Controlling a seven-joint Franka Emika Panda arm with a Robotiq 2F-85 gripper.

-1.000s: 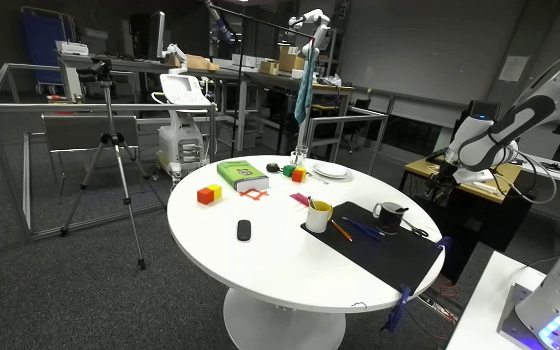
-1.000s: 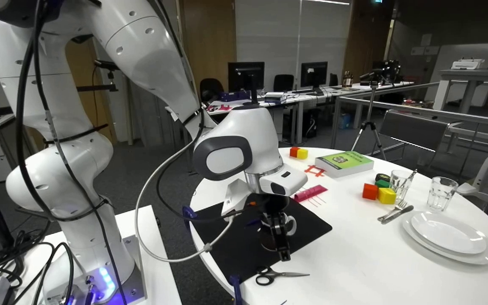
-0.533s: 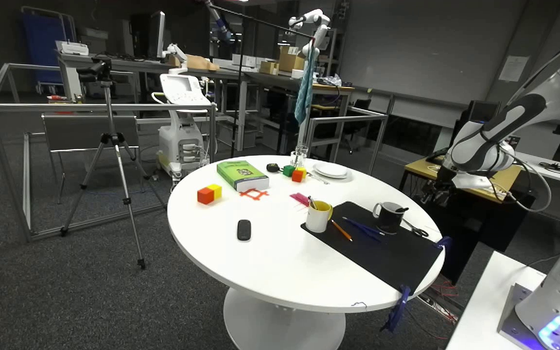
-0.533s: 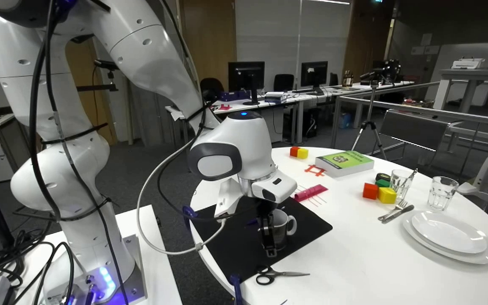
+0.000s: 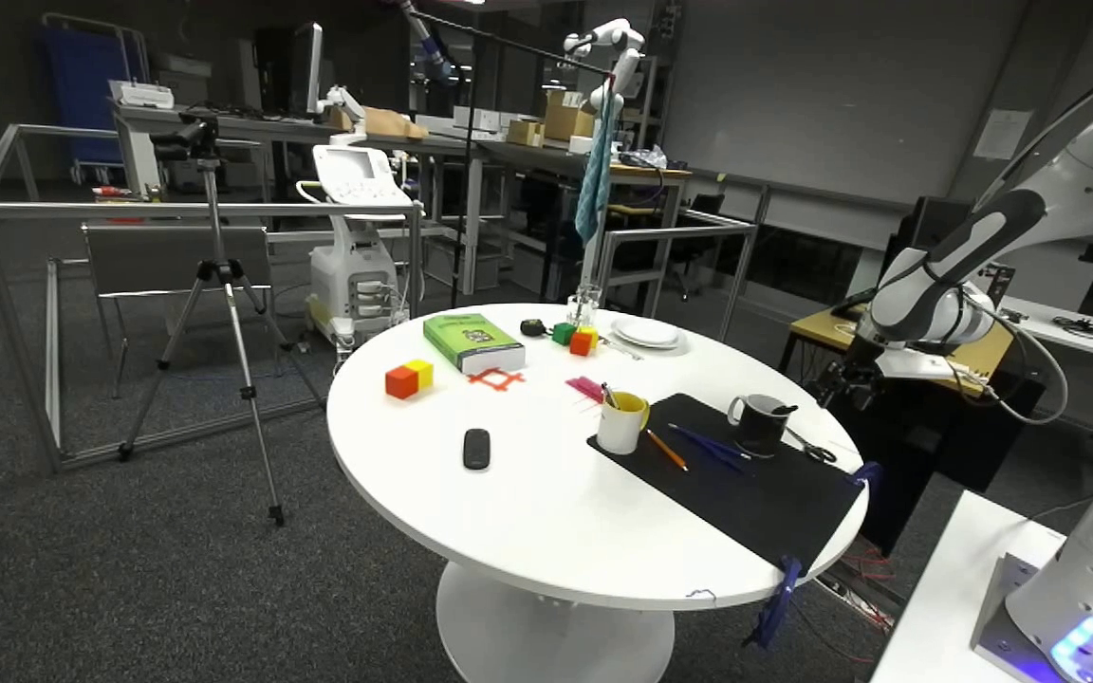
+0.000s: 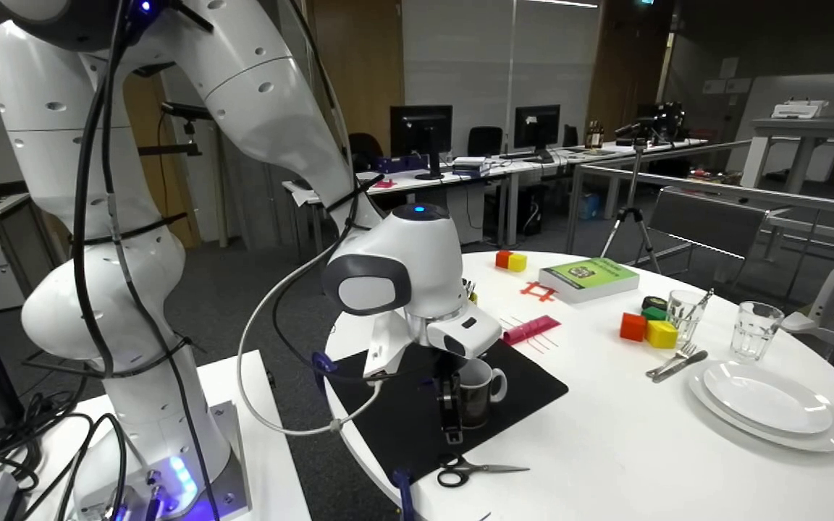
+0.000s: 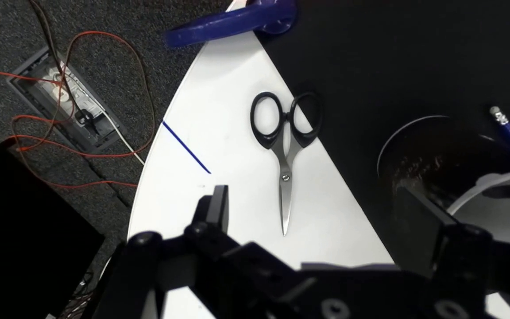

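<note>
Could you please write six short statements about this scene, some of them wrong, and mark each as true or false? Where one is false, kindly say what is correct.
1. The scissors have black handles. True.
2. The scissors' blades are spread wide. False: they are closed together.
3. The dark mug stands on the black mat. True.
4. The scissors lie entirely on the black mat. False: only one handle loop overlaps its edge.
5. The end effector is open. True.
6. The end effector grips the dark mug. False: it holds nothing.
</note>
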